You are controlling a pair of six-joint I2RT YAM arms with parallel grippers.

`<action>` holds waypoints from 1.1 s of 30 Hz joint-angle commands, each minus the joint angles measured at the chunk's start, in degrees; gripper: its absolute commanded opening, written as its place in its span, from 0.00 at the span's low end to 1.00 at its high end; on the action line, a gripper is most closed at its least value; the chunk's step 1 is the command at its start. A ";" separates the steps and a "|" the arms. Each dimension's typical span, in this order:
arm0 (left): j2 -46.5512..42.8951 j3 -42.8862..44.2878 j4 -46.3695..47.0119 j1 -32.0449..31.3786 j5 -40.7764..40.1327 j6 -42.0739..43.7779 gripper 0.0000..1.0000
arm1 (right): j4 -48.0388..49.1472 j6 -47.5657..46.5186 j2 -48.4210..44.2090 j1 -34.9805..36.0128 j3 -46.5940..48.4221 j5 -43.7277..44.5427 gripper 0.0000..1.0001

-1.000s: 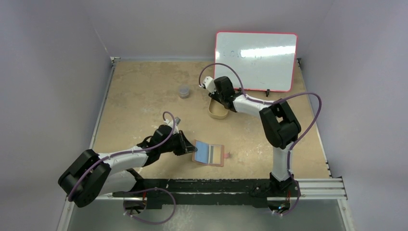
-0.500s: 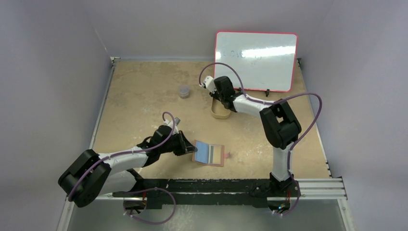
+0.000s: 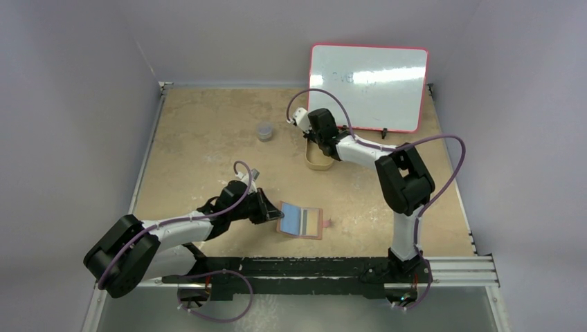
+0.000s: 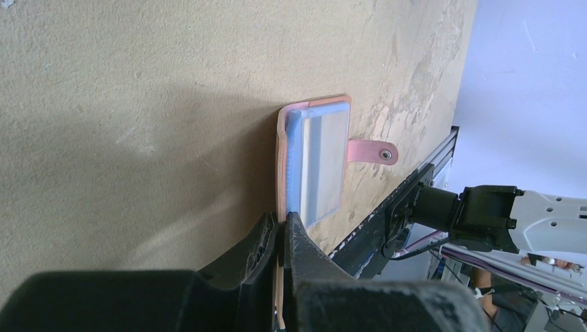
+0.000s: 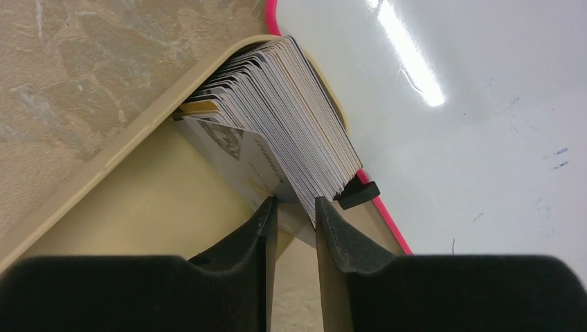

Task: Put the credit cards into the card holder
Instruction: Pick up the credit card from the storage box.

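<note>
The card holder (image 3: 315, 224) lies open near the front middle of the table, a light blue card (image 3: 296, 218) on its inner side. In the left wrist view it (image 4: 280, 159) stands edge-on with the blue card (image 4: 299, 162) and a strap with a pale snap (image 4: 370, 151). My left gripper (image 3: 275, 214) (image 4: 282, 232) is shut on the holder's left flap. A stack of credit cards (image 5: 277, 111) stands in a tan tin (image 3: 318, 164) (image 5: 104, 162). My right gripper (image 3: 317, 143) (image 5: 294, 207) is narrowly open, and its jaws straddle the corner of the front cards.
A red-framed whiteboard (image 3: 367, 86) stands at the back right, just behind the tin. A small grey round container (image 3: 264, 131) sits at the back left of the middle. A black rail (image 3: 311, 266) runs along the near edge.
The tan tin has shifted slightly to the right. The left gripper and the card holder have not moved.
</note>
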 commanded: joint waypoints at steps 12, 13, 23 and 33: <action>-0.35 -0.55 3.24 -0.48 -0.05 -0.96 0.03 | -7.79 3.88 -7.22 -0.37 3.74 -2.56 0.02; -0.23 -0.49 3.25 -0.52 -0.12 -0.99 0.03 | -8.44 4.03 -7.60 -0.35 3.79 -2.55 0.00; -1.13 -0.68 1.47 -0.61 -4.10 -0.91 0.01 | -16.12 10.92 -15.12 0.06 4.37 -11.81 0.00; -1.15 -1.85 4.47 -0.54 -6.56 -3.21 0.00 | -9.70 34.64 -31.52 0.29 -6.94 -23.43 0.00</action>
